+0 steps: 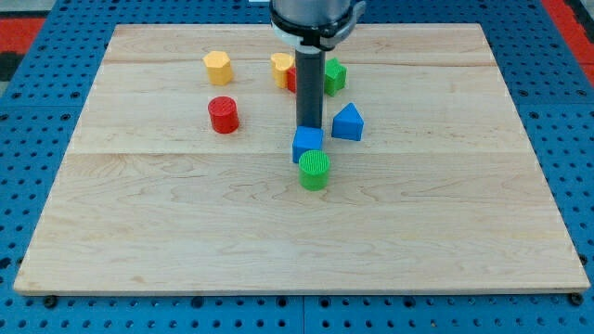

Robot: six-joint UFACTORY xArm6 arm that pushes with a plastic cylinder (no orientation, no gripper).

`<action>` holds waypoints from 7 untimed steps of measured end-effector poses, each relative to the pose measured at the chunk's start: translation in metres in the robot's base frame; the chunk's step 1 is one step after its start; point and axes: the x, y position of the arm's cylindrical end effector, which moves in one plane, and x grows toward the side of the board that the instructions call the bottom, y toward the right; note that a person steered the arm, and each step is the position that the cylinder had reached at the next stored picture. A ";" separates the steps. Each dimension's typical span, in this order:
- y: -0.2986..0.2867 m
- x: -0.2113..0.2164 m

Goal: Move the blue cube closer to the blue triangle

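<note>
The blue cube (307, 144) sits near the middle of the wooden board (167, 232). The blue triangle (348, 122) lies just to its upper right, a small gap apart. My tip (309, 127) is at the cube's top edge, touching or nearly touching it, to the left of the triangle. A green cylinder (315, 170) stands right below the cube, against it.
A red cylinder (223, 114) stands to the left. A yellow hexagon block (217, 67) is at the upper left. A yellow block (282, 68), a red block (292, 78) and a green block (335, 76) sit behind the rod, partly hidden.
</note>
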 end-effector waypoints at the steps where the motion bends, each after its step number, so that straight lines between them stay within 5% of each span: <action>1: 0.000 0.009; 4: -0.075 0.027; 7: -0.027 0.059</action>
